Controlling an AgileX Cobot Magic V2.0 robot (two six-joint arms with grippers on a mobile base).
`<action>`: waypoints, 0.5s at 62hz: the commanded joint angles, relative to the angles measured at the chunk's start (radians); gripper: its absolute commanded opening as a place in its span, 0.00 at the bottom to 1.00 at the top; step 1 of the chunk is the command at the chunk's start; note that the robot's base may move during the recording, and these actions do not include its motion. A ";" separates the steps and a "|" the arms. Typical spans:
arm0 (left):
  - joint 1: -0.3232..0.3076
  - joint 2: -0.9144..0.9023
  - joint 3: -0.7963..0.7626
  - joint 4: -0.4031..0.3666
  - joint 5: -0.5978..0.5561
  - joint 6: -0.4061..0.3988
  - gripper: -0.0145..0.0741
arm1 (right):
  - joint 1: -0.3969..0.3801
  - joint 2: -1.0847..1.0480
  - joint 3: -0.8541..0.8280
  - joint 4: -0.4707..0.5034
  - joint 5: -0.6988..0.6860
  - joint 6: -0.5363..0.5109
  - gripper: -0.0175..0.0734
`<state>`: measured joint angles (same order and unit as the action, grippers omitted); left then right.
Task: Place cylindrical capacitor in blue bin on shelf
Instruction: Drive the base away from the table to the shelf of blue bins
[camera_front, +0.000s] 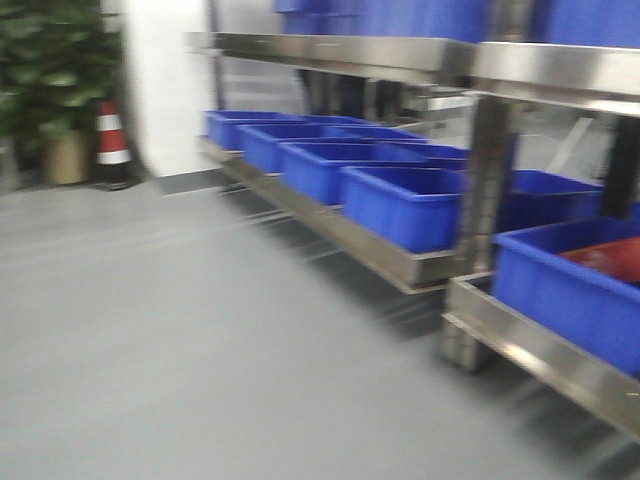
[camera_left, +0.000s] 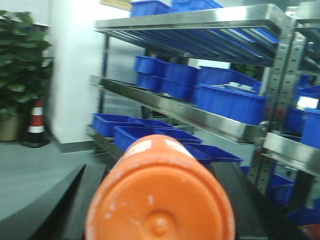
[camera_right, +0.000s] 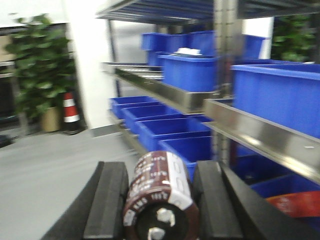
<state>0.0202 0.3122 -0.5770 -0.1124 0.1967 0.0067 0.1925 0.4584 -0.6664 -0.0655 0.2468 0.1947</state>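
Capacitor status: the cylindrical capacitor (camera_right: 160, 192) lies lengthwise in my right gripper (camera_right: 157, 172), jaws clamped on its sleeved flanks, screw terminals (camera_right: 161, 216) toward the camera. It is still short of the shelf (camera_right: 260, 135) and its blue bins (camera_right: 170, 132). I judge it rigid, fairly dense, slick-skinned: grip mid-body, clear of the terminals. My left gripper (camera_left: 155, 165) appears clenched on an orange container (camera_left: 160, 205).
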 joint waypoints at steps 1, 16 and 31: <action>-0.002 -0.005 -0.003 -0.007 -0.022 0.001 0.04 | 0.001 -0.002 0.000 -0.007 -0.030 -0.004 0.01; -0.002 -0.005 -0.003 -0.007 -0.022 0.001 0.04 | 0.001 -0.002 0.000 -0.007 -0.030 -0.004 0.01; -0.002 -0.005 -0.003 -0.007 -0.023 0.001 0.04 | 0.001 -0.002 0.000 -0.007 -0.030 -0.004 0.01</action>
<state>0.0202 0.3122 -0.5770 -0.1124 0.1967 0.0067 0.1925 0.4584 -0.6664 -0.0655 0.2468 0.1947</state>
